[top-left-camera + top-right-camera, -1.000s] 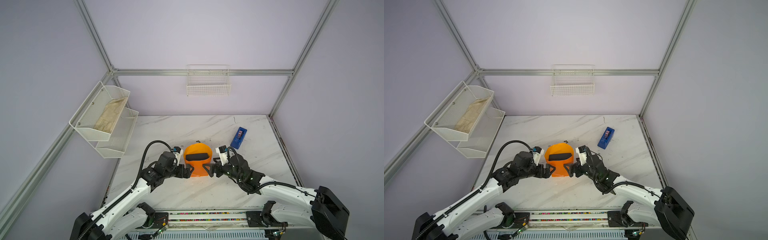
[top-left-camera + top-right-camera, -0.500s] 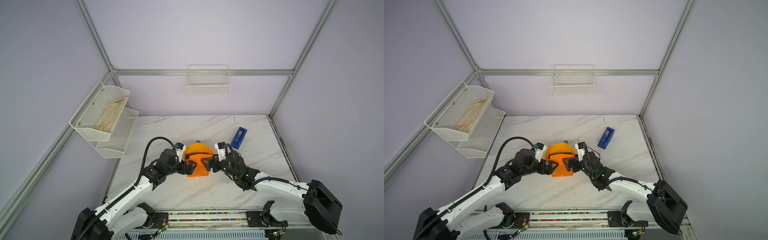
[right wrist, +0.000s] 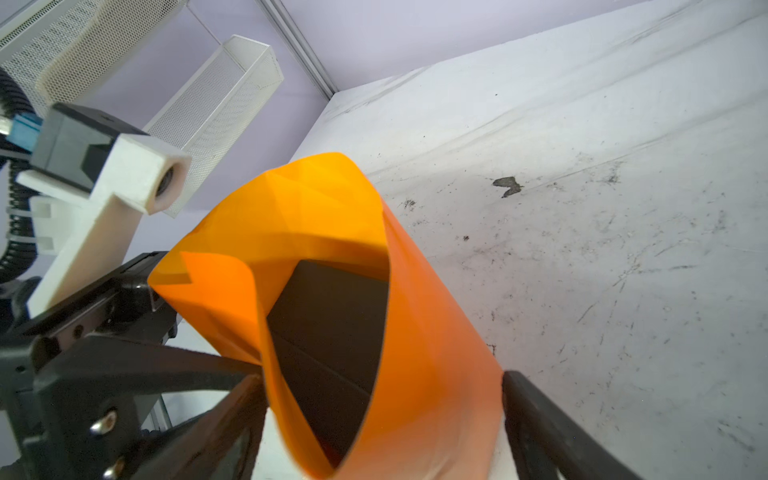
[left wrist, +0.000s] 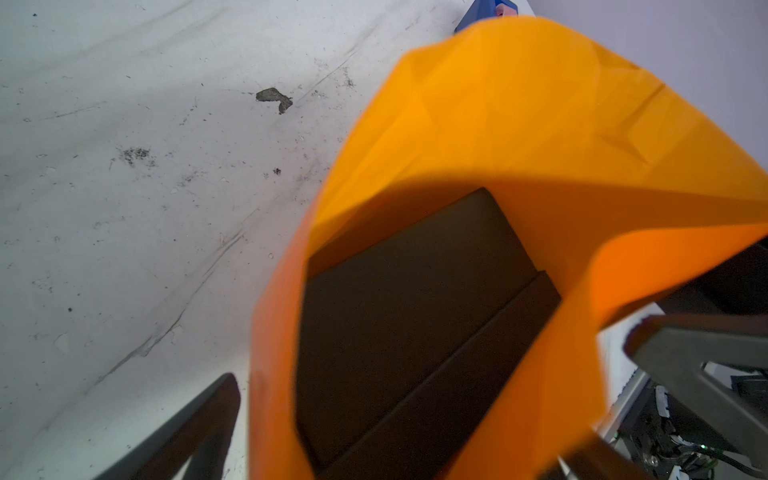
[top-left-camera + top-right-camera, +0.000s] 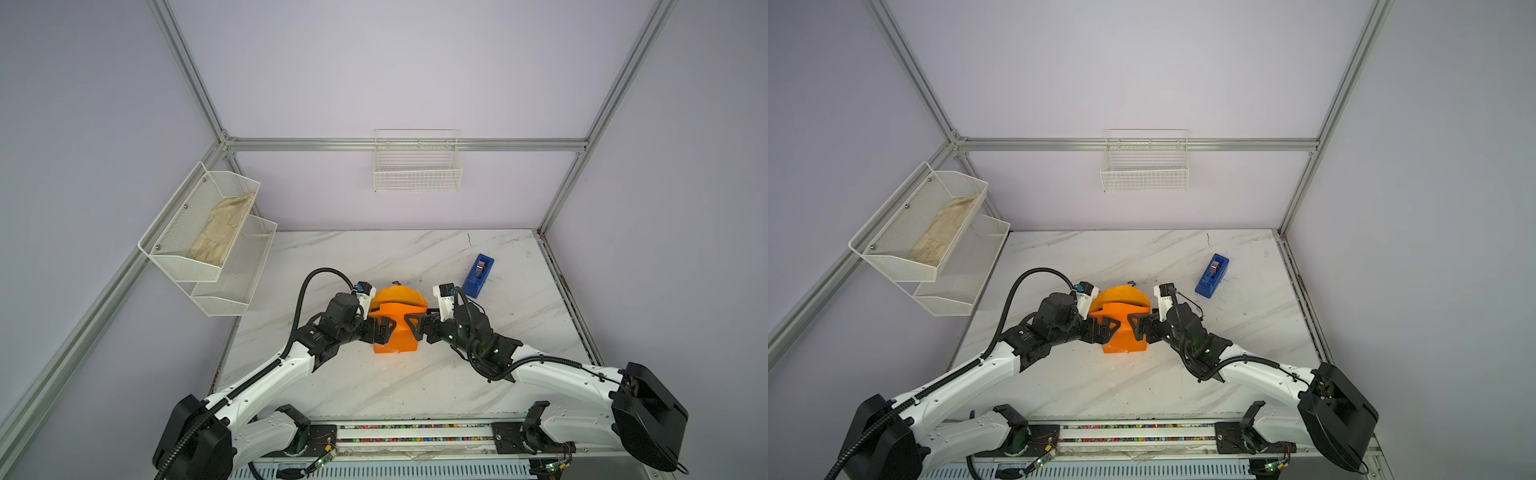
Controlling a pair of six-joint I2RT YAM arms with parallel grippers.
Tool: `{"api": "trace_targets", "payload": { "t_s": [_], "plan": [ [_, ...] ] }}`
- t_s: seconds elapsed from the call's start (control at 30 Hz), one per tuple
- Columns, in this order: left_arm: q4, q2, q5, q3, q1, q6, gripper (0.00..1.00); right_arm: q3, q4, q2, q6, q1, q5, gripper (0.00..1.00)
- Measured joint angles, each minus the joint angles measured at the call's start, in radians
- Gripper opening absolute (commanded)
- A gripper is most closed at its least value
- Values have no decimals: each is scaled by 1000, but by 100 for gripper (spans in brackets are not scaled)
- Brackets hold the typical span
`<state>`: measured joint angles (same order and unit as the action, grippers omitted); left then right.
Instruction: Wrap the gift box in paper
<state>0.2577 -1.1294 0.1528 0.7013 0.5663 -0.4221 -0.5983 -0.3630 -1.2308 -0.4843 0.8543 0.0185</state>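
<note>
The orange paper (image 5: pixel 395 328) (image 5: pixel 1125 328) curls over the gift box as a loose tube at mid-table, hiding the box in both top views. Through the tube's open ends, the dark gift box (image 4: pixel 415 311) (image 3: pixel 332 324) shows with its lid seam. At the tube's left end my left gripper (image 5: pixel 384 328) (image 4: pixel 432 357) stands open, its fingers straddling the paper with slivers of table showing on both sides. At the other end my right gripper (image 5: pixel 415 326) (image 3: pixel 382 374) is set wide, and both fingertips (image 3: pixel 515 386) touch the paper's sides.
A blue tape dispenser (image 5: pixel 478 275) (image 5: pixel 1212 275) stands behind the right arm. A two-tier mesh rack (image 5: pixel 232 291) holding a beige cloth hangs on the left wall, and a wire basket (image 5: pixel 417 166) hangs on the back wall. A small dark scrap (image 4: pixel 274 99) lies beyond the paper.
Both grippers moved slightly toward the back of the table. The paper came over the box's top, covering the dark strip that showed before. The right jaws narrowed slightly.
</note>
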Motion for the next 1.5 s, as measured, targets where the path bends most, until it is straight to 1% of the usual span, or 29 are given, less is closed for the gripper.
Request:
{"api": "trace_targets", "payload": {
  "t_s": [0.13, 0.3, 0.47, 0.67, 0.83, 0.93, 1.0, 1.03, 1.17, 1.27, 1.33, 1.43, 1.5],
  "plan": [
    [-13, -16, -13, 0, 0, 0, 97, 3, 5, 24, -9, 4, -3, 89],
    [-31, -18, -30, 0, 0, 0, 90, 18, 4, 26, -17, 5, -3, 88],
    [-43, -35, -35, 0, 1, 0, 79, 19, -6, -19, -30, 6, -7, 85],
    [-60, -39, -37, 0, 4, -3, 69, 18, -9, -83, -47, 6, -37, 81],
    [-63, -39, -45, 0, 4, -4, 64, -22, -15, -126, -56, 8, -69, 72],
    [-64, -39, -49, 0, 4, -3, 62, -43, -15, -148, -62, 10, -90, 64],
    [-65, -39, -51, 0, 4, -3, 59, -51, -16, -164, -66, 10, -98, 55],
    [-65, -39, -53, 0, 4, -3, 57, -54, -20, -168, -69, 11, -100, 50],
    [-66, -39, -73, 0, 4, -3, 41, -62, -21, -172, -78, 18, -107, 35],
    [-70, -39, -88, 0, 2, -11, 35, -69, -12, -171, -84, 24, -121, 31],
    [-70, -39, -99, 0, 3, -15, 33, -80, 8, -171, -84, 31, -138, 31],
    [-74, -40, -114, 0, 9, -16, 32, -100, 40, -171, -85, 43, -169, 45],
    [-79, -43, -123, 0, 16, -16, 32, -118, 61, -176, -87, 53, -191, 46]
  ]
}}
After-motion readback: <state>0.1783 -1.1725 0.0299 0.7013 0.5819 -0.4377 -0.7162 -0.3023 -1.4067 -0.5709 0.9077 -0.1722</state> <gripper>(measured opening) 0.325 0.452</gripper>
